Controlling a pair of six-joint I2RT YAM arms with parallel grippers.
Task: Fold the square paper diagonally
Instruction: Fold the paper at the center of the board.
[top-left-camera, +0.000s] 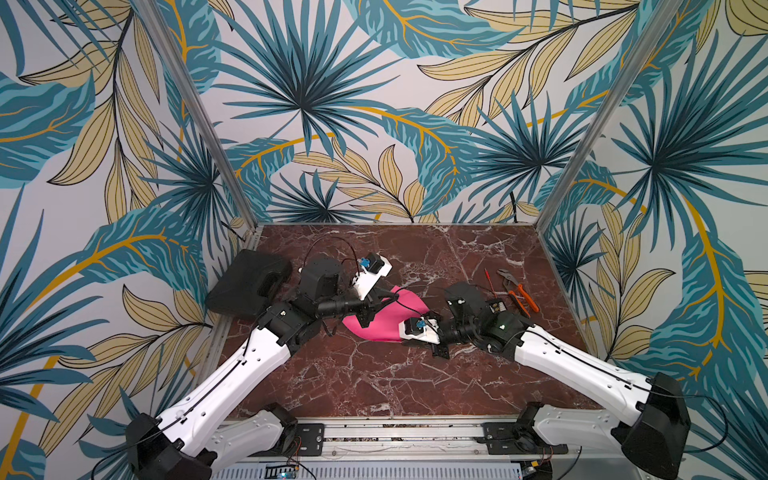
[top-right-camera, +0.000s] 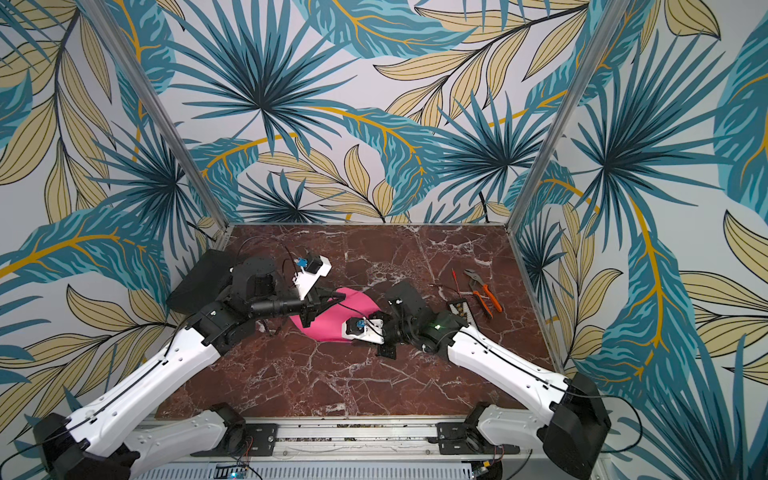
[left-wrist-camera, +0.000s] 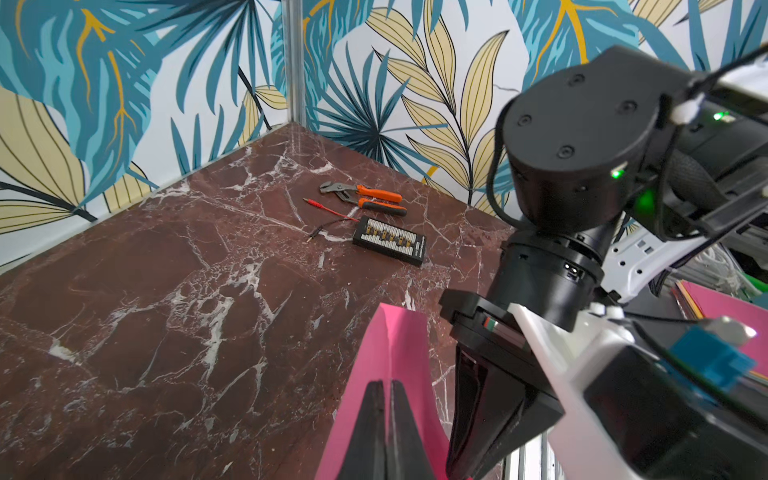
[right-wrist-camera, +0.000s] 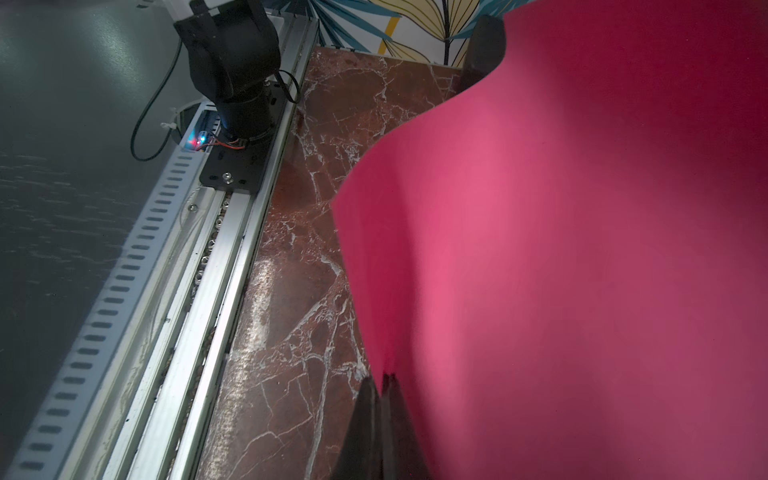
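Observation:
The square paper (top-left-camera: 380, 322) (top-right-camera: 328, 322) is a bright pink sheet near the middle of the marble table, bowed up and not flat. My left gripper (top-left-camera: 388, 300) (top-right-camera: 338, 297) is shut on its far left edge. In the left wrist view the closed fingertips (left-wrist-camera: 387, 386) pinch the paper (left-wrist-camera: 401, 336) along a raised ridge. My right gripper (top-left-camera: 410, 340) (top-right-camera: 353, 337) is shut on the near right part, mostly hidden under its white camera mount. In the right wrist view its tips (right-wrist-camera: 380, 384) clamp the edge of the curved paper (right-wrist-camera: 561, 249).
Orange-handled pliers (top-left-camera: 517, 291) (left-wrist-camera: 365, 195), a red probe lead (top-left-camera: 488, 280) and a black terminal board (left-wrist-camera: 390, 240) lie at the far right. A black case (top-left-camera: 249, 282) sits at the far left. An aluminium rail (top-left-camera: 395, 432) runs along the front edge.

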